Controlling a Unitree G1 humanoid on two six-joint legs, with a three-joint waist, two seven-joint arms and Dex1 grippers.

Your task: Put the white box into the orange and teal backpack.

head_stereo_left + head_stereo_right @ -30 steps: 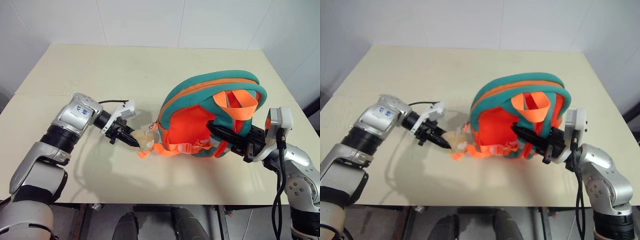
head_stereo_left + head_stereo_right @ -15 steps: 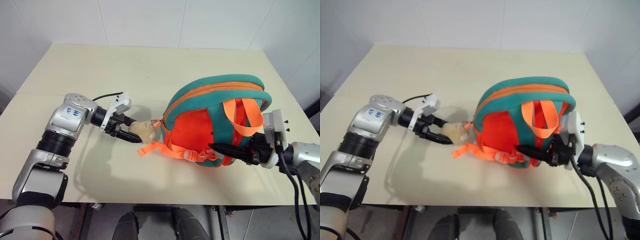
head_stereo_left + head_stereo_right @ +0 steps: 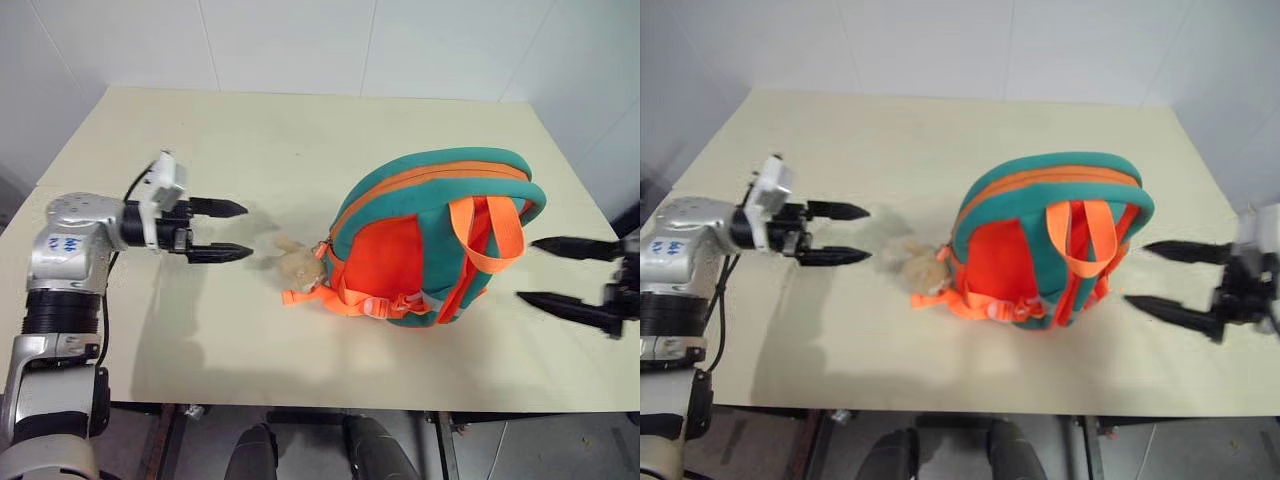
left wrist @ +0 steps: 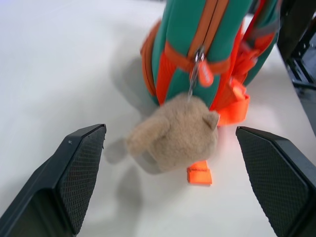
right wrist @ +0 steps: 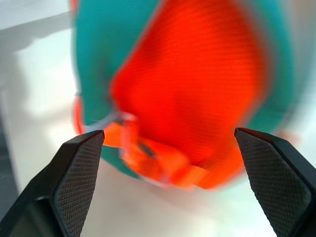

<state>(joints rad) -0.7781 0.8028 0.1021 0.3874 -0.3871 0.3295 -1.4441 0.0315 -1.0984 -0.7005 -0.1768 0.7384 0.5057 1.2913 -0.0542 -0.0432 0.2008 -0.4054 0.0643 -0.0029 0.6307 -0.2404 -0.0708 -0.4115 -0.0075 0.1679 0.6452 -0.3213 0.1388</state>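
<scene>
While the orange and teal backpack [image 3: 435,240] stands upright on the right half of the cream table [image 3: 200,330], its zip is closed and I cannot see the white box. Its tan plush toy [image 3: 295,265] lies just left of it. My left gripper [image 3: 228,230] and my right gripper [image 3: 560,275] flank it, spread wide, empty.

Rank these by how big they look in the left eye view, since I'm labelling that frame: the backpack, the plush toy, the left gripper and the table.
1. table
2. orange and teal backpack
3. left gripper
4. plush toy
The left gripper and plush toy look close in size, so that order is unsure.
</scene>
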